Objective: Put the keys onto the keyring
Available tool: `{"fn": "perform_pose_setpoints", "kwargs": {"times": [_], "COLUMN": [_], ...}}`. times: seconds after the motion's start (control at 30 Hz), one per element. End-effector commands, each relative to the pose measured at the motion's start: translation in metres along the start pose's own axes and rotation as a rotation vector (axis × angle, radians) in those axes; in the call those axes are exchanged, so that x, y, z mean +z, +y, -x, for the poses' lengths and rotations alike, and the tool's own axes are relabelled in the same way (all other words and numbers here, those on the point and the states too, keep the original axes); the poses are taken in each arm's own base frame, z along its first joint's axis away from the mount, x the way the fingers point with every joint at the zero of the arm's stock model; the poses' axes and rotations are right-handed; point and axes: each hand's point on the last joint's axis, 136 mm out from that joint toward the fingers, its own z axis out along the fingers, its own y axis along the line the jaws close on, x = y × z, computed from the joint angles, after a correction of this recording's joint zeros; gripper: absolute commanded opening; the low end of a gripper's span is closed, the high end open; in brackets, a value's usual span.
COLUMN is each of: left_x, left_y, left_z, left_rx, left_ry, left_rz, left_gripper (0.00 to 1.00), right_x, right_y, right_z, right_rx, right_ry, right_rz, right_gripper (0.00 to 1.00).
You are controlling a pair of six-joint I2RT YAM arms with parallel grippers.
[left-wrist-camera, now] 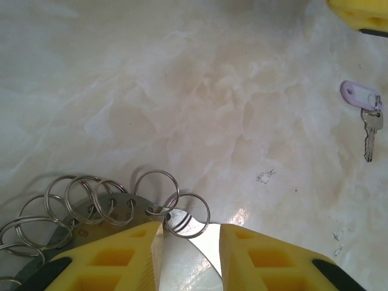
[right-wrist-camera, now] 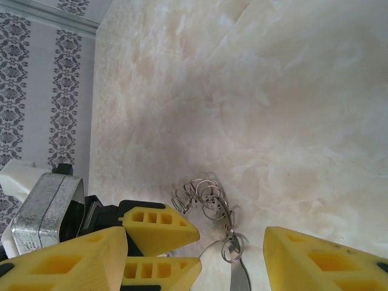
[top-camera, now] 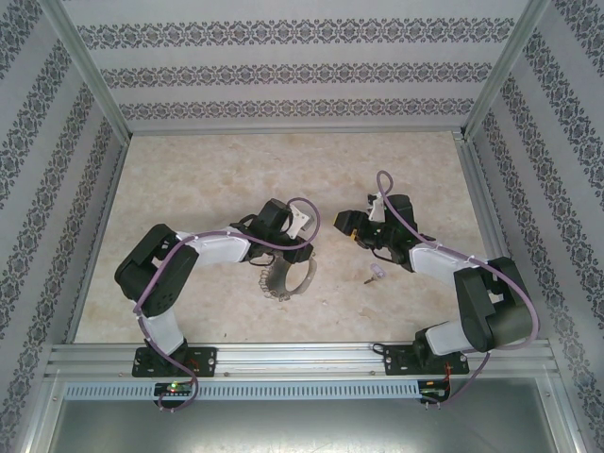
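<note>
The keyring (top-camera: pixel 291 280), a grey metal hoop strung with small silvery rings, lies on the table in front of the left arm. My left gripper (top-camera: pixel 284 253) is part open around its flat band (left-wrist-camera: pixel 182 242), and the small rings (left-wrist-camera: pixel 91 203) fan out to the left of the yellow fingers. The key (left-wrist-camera: pixel 370 130), with a pale lilac tag and short shank, lies loose on the table to the right (top-camera: pixel 376 273). My right gripper (top-camera: pixel 352 230) hovers open behind the key. In the right wrist view (right-wrist-camera: pixel 195 242) its jaws face the keyring (right-wrist-camera: pixel 212 203), with nothing between them.
The marble-patterned tabletop (top-camera: pixel 217 179) is bounded by patterned walls and an aluminium frame (top-camera: pixel 283 357) at the near edge. A yellow finger of the right gripper (left-wrist-camera: pixel 361 12) shows at the top right of the left wrist view.
</note>
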Motion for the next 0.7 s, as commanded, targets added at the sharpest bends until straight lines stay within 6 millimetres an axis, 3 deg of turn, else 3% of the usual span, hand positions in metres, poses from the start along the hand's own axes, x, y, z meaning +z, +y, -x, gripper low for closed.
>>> {"fn": "perform_pose_setpoints", "kwargs": {"times": [0.0,0.2,0.43,0.67], "left_x": [-0.011,-0.016,-0.001,0.011], "left_y": [-0.004,0.001,-0.006,-0.007], "left_z": [0.002,-0.014,-0.029,-0.026], "left_rx": [0.039,0.142,0.271,0.318], "left_ry": [-0.002,0.063,0.152,0.125], "left_rz": [0.019,0.136,0.217,0.264], "left_gripper": [0.30,0.30,0.29,0.29], "right_x": [-0.006,-0.010,-0.014,-0.017], "right_y": [0.002,0.002,0.004,0.002], "right_z": [-0.001,-0.003,-0.004,-0.007], "right_rx": [-0.021,-0.026,-0.041,-0.050], "right_ry": [-0.003,-0.005,-0.011,-0.013], "right_rz": [0.013,0.005,0.003,0.000], "right_gripper": [0.61,0.61,0.61,0.61]}}
